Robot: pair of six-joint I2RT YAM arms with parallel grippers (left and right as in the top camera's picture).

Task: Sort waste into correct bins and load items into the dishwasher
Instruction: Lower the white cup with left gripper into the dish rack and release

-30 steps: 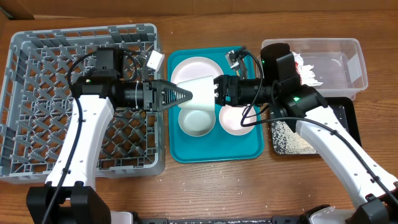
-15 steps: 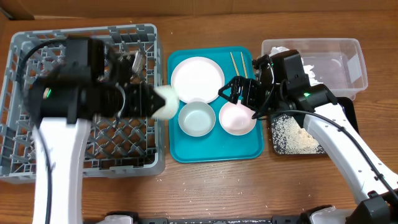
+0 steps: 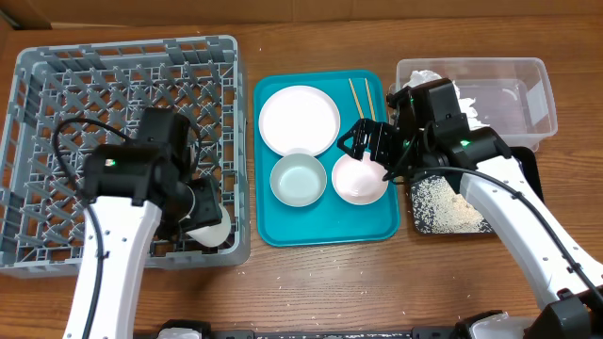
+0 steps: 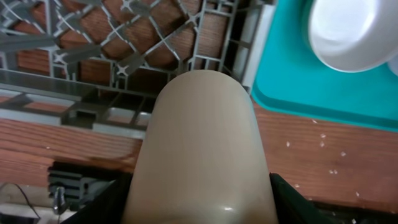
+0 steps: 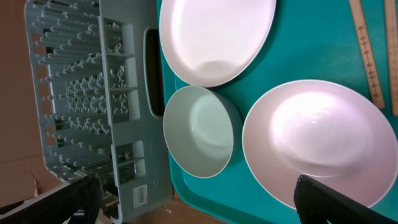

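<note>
White plate (image 3: 299, 118) 1 | bowls (image 3: 298, 179) 2 | chopsticks (image 3: 359, 94) 2 | cup (image 4: 202, 149) 1

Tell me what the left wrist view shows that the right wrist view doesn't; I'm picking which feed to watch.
Only the left wrist view: the white cup clamped in the left gripper, and stray white grains on the wooden table.
Only the right wrist view: the plate, the pinkish bowl, the chopsticks and the open right gripper.
Both: the grey dish rack, the teal tray and the greenish-white bowl.
</note>
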